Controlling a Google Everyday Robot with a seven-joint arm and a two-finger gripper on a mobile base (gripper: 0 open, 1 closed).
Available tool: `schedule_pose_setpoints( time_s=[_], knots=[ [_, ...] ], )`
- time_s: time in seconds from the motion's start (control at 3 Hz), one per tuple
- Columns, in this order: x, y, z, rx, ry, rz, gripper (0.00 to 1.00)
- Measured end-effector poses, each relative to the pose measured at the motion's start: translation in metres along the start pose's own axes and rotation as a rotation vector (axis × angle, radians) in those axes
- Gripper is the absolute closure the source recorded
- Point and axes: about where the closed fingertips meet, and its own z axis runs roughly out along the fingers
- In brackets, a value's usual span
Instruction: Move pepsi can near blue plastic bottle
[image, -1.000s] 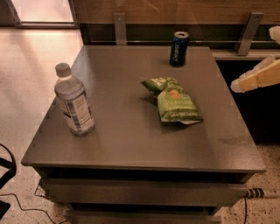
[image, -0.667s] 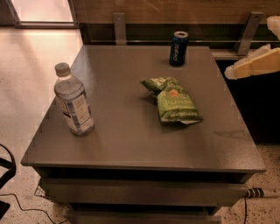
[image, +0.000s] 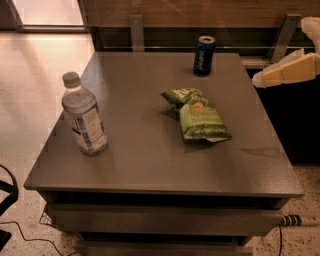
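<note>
- My gripper (image: 267, 77) shows as a pale cream wedge at the right edge, off the table's right side and level with its far half. The claw is wide apart, and it holds nothing that I can see.
- Nearest to it is the pepsi can (image: 204, 55), upright near the far edge of the table (image: 150, 165), right of centre and apart from everything else.
- I judge the can stiff but thin-walled and smooth, so it may slip or dent. If it is empty it will tip easily. I would take it across the middle of the body, below the silver rim, with a moderate squeeze.
- White lettering runs down the can's dark blue side. I take it for the Pepsi name, but I cannot read the letters cleanly.
- The green chip bag (image: 200, 116) lies crumpled at mid-table, between the can and the goal. Its pale print and orange spot are unreadable.
- The blue plastic bottle (image: 84, 116) stands upright by the left edge, well apart from the can. Its blue-and-white label is too fine to read.
- I would carry the can over or around the bag.
</note>
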Motion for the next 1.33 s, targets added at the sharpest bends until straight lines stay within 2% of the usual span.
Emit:
schedule_pose_setpoints(
  time_s=[0.67, 1.33],
  knots=[
    [0.003, -0.058, 0.068, 0.045, -0.121, 0.075, 0.00],
    [0.020, -0.092, 0.136, 0.021, -0.120, 0.115, 0.00]
  ],
)
